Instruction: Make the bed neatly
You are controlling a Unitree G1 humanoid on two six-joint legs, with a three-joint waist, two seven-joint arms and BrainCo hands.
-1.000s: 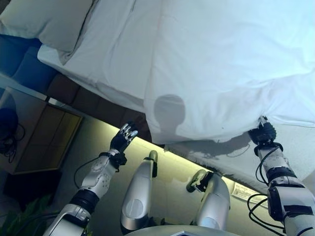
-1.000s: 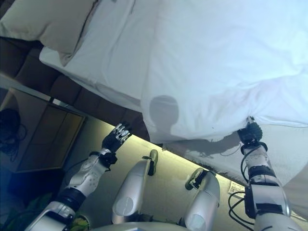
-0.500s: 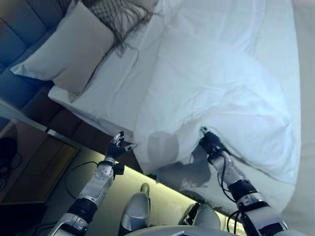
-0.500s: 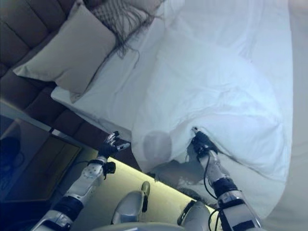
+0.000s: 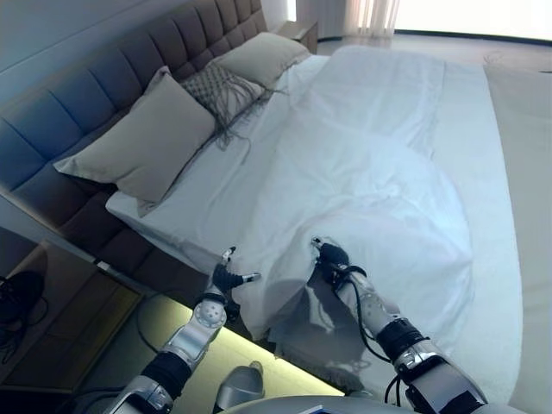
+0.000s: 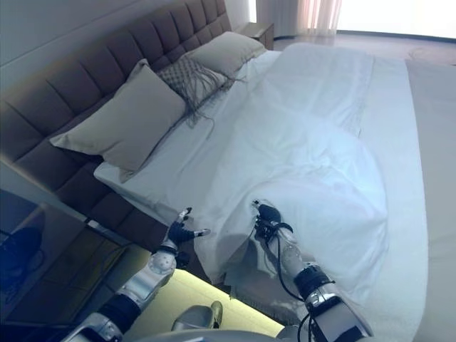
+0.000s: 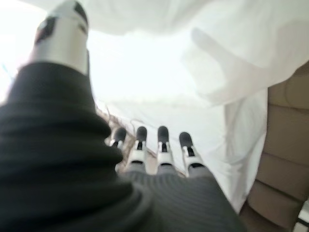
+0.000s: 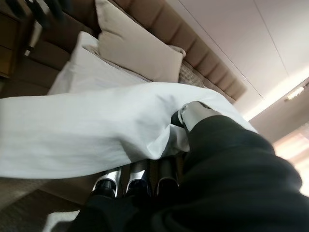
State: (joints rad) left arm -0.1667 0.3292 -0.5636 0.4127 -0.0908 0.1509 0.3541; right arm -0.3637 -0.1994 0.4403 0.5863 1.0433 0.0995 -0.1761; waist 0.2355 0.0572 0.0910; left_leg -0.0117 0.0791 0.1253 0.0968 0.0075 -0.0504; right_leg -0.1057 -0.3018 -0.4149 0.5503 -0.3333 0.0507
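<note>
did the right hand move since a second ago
Yes. The right hand, pinching the duvet, has carried its edge from the bed's side up over the mattress, toward the pillow.

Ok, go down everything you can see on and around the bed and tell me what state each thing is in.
Duvet: rumpled, near edge lifted.
Right hand: pinching the duvet's edge.
Left hand: open, holding nothing, beside the bed.
Large pillow: leaning on the headboard.
Fringed cushion: lying behind it.
Far pillow: leaning on the headboard.
</note>
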